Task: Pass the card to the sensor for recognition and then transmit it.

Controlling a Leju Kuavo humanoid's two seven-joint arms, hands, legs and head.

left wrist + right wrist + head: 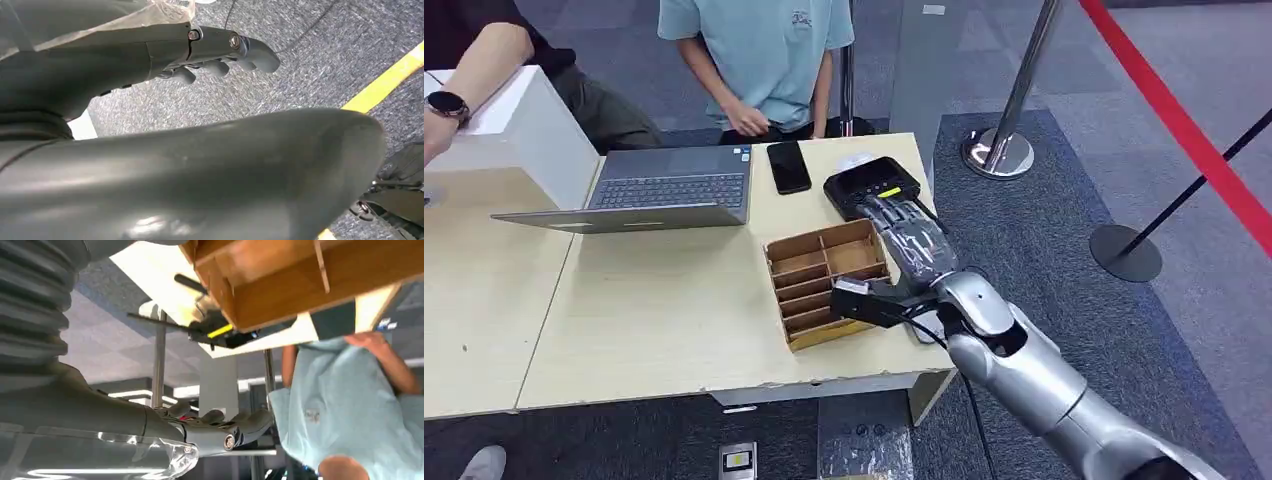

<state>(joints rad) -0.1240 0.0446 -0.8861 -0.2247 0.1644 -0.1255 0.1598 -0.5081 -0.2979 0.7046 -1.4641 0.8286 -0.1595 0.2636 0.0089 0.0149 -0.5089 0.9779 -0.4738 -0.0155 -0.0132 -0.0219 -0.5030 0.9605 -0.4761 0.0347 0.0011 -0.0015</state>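
Right hand (pixel 911 238) outstretched over sensor (pixel 873 185)

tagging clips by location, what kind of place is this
Probably a reception or demo desk in an office or exhibition hall: grey carpet, a red barrier rope on posts, and a table with a laptop.

My right hand (pixel 911 238) covers part of the sensor (pixel 871 184), so I cannot tell whether it holds a card. The laptop (pixel 659 190) screen faces away from me, its contents unreadable.

Even indoor light, soft shadows, blurred wrist close-ups
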